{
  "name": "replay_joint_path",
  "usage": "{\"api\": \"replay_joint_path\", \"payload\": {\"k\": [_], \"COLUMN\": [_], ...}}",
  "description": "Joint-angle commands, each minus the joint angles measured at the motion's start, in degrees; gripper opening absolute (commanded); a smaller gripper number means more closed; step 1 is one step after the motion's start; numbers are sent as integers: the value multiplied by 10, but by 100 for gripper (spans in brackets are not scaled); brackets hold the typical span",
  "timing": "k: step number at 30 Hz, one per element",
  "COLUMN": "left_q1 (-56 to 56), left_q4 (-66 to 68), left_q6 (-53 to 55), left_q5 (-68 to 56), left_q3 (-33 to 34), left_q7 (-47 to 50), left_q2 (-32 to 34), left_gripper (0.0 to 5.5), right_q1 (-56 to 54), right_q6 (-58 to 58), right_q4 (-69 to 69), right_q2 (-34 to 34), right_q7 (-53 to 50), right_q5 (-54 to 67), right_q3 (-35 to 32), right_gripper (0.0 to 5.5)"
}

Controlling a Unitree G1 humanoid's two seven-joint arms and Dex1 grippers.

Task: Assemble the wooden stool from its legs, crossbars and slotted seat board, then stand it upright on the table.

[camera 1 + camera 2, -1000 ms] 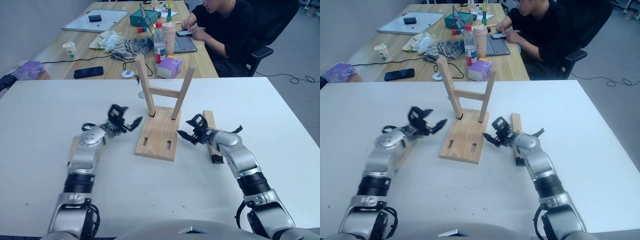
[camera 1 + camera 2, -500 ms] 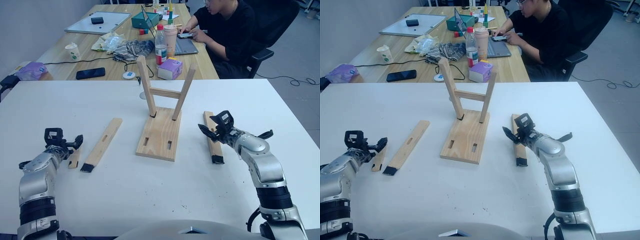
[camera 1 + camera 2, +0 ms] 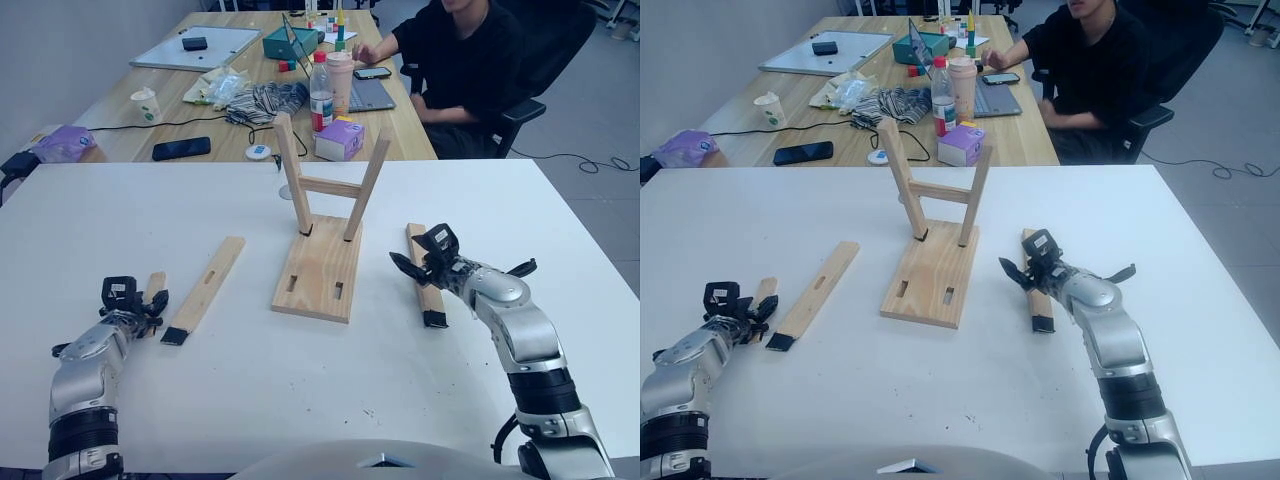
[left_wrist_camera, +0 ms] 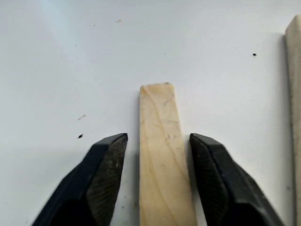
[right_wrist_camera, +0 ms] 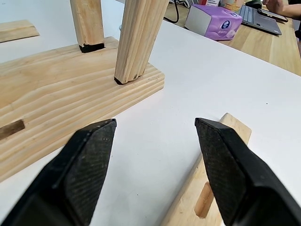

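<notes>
The slotted seat board [image 3: 318, 268] lies flat mid-table, with two legs [image 3: 290, 172] and a crossbar [image 3: 330, 185] standing up from its far end. A loose slotted leg [image 3: 205, 288] lies to its left. Beside that lies a short crossbar [image 3: 153, 289], and my left gripper [image 3: 133, 305] is open around its middle, one finger [image 4: 106, 179] on each side of the piece [image 4: 164, 179]. Another loose leg [image 3: 425, 272] lies right of the board. My right gripper [image 3: 420, 262] hovers open over it, fingers [image 5: 89, 165] wide, holding nothing.
Behind the white table [image 3: 300, 400] stands a wooden desk with a bottle [image 3: 320, 90], a purple box [image 3: 338, 135] and a phone [image 3: 177, 146]; a person sits there. Bare table surface lies in front of the seat board.
Both arms pulled back from the seat board a second ago. Since then the left gripper has come to straddle the short crossbar's middle, and the right gripper edged left over its leg.
</notes>
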Motion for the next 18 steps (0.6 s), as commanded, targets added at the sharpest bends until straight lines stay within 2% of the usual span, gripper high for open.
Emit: {"api": "replay_joint_path", "payload": {"k": [1, 5, 11, 12, 15, 18], "left_q1": [-6, -37, -63, -79, -178, -213], "left_q4": [6, 25, 33, 14, -140, -235], "left_q6": [12, -6, -45, -77, -127, -151], "left_q5": [6, 5, 18, 22, -12, -16], "left_q3": [-17, -25, -40, -49, -93, -145], "left_q7": [2, 3, 6, -4, -30, -35], "left_q2": [1, -2, 6, 10, -23, -56], "left_gripper": [181, 127, 126, 126, 126, 126], "right_q1": [-12, -20, -32, -55, -118, -123], "right_q6": [11, 15, -28, -48, 10, 62], "right_q4": [4, 6, -3, -16, -119, -145], "right_q2": [-2, 5, 9, 37, 136, 162], "right_q7": [-9, -30, -51, -75, -101, -111], "right_q5": [3, 9, 21, 56, 307, 406], "right_q3": [-5, -25, -61, -103, -198, -189], "right_gripper": [311, 311, 311, 311, 311, 311]}}
